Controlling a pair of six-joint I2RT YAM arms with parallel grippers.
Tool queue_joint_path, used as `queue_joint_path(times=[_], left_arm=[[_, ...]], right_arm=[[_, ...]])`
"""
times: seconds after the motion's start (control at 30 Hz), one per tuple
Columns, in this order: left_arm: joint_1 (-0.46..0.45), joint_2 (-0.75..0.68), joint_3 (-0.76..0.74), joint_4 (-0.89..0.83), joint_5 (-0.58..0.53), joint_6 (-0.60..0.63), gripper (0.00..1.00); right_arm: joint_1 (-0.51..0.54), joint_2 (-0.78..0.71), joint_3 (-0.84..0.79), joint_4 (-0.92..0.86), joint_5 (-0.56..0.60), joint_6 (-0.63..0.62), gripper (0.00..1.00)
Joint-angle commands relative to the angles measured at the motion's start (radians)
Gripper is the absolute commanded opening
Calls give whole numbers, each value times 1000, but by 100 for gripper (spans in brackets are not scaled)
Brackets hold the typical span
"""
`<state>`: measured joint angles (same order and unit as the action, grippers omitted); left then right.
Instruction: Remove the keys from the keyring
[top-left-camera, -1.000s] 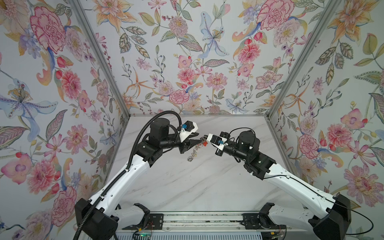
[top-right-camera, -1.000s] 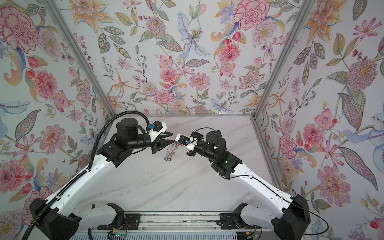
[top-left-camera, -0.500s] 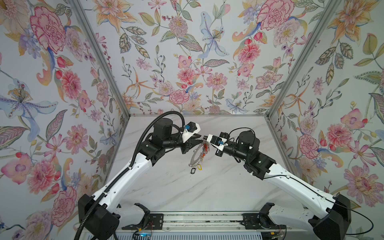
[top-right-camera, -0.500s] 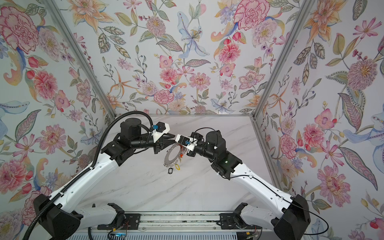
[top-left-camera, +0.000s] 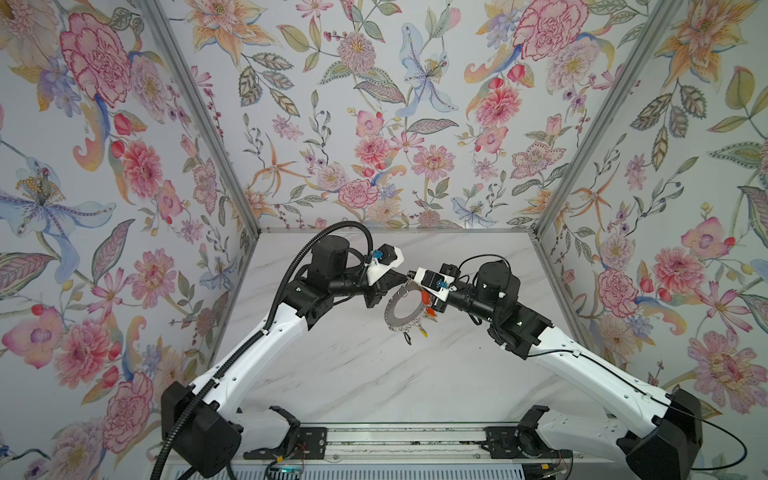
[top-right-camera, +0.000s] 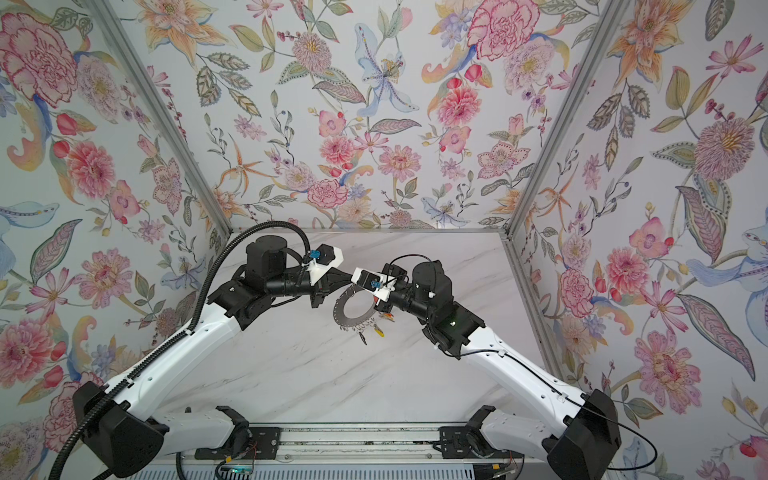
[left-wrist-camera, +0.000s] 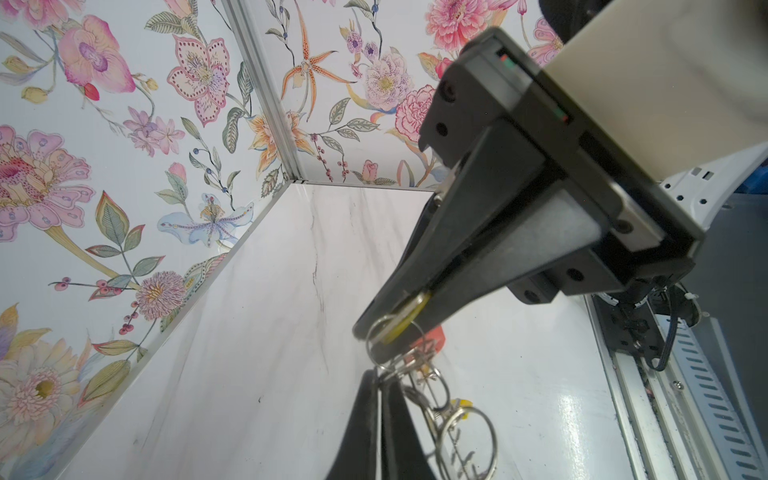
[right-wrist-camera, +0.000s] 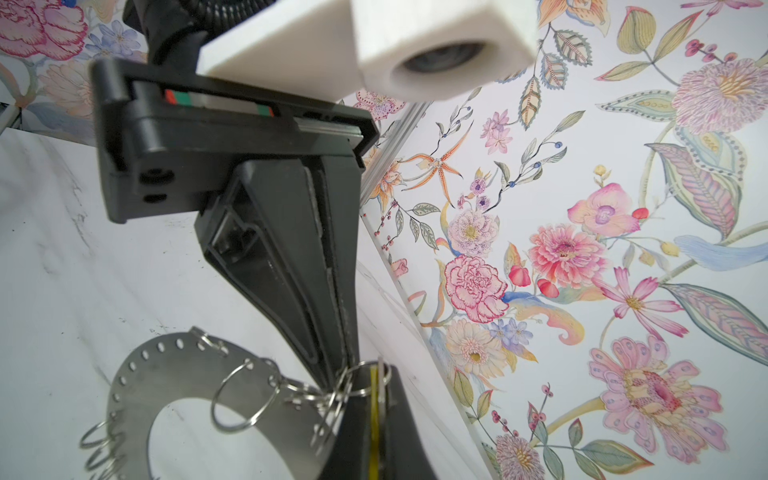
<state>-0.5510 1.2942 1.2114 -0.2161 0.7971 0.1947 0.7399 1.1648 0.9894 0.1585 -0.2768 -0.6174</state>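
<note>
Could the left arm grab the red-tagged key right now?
Probably not yet: the left end effector is shut on a wire loop of the keyring, and the red-tagged key hangs close beside the right end effector.

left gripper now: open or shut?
Shut. In the left wrist view the fingers of the left gripper meet with no gap, pinching the keyring at its wire-looped rim.

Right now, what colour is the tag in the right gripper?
Yellow tag, clearest in the left wrist view.

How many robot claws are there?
2. The left gripper pinches a wire loop at the keyring's rim. The right gripper, tip to tip with it, pinches a yellow-tagged key. No others show.
</note>
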Motion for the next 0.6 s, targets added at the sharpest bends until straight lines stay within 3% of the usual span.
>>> queue_joint_path(times=[0.0, 0.57], left_arm=[[-18, 0, 19, 17, 6, 4, 1], [-18, -57, -27, 110, -108, -10, 0]], right_arm=[[-2, -4, 30, 47, -11, -12, 0], [-26, -48, 7, 12, 11, -31, 0]])
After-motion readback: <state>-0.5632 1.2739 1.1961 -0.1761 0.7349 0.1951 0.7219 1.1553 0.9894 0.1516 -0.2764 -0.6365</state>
